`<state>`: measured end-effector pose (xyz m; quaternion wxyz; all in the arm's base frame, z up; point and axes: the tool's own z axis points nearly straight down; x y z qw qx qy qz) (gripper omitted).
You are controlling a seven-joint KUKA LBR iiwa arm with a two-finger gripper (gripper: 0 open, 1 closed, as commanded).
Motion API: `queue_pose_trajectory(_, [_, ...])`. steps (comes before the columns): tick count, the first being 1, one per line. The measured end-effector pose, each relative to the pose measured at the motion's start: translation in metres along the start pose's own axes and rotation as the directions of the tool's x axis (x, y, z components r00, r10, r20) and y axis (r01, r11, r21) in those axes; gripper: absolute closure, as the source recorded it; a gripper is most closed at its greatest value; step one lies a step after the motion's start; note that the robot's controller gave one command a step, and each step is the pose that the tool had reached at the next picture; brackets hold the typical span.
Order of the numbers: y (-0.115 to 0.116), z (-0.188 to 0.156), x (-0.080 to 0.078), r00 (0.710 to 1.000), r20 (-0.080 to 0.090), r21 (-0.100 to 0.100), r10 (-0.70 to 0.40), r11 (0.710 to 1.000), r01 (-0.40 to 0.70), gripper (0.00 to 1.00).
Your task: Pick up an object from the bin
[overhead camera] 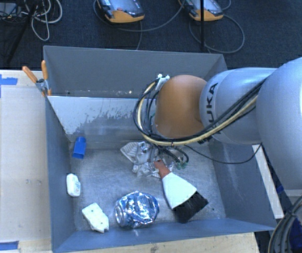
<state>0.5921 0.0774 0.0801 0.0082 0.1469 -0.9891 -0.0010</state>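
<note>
1. The arm (256, 104) is extended in from the right over the right wall of the bin (58, 141). Its wrist is bent downward under the orange cover (178, 107), which is ringed by looped cables (143, 115).
2. The hand (153, 158) is seen low over the middle of the bin floor, largely hidden by the cover. Whether it is spread or pressed together cannot be told.
3. A crumpled silvery wrapper (132, 153) is seen at the hand's left, seemingly touching it. The reddish handle of a white brush (179, 191) with black bristles is seen just beside the hand on its near side.
4. A foil ball (136, 208), a blue block (79, 147) and two white pieces (73, 185) (96, 217) are seen well apart from the hand, on its near and left sides.
</note>
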Motion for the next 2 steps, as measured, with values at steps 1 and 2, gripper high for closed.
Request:
queue_pose_trajectory(1, [0.0, 0.0, -0.001, 1.0, 0.006, 0.0, 0.001, 1.0, -0.001, 1.0])
queue_pose_trajectory(2, [-0.005, -0.188, 0.025, 0.998, 0.019, 0.006, -0.053, 0.999, 0.052, 1.0])
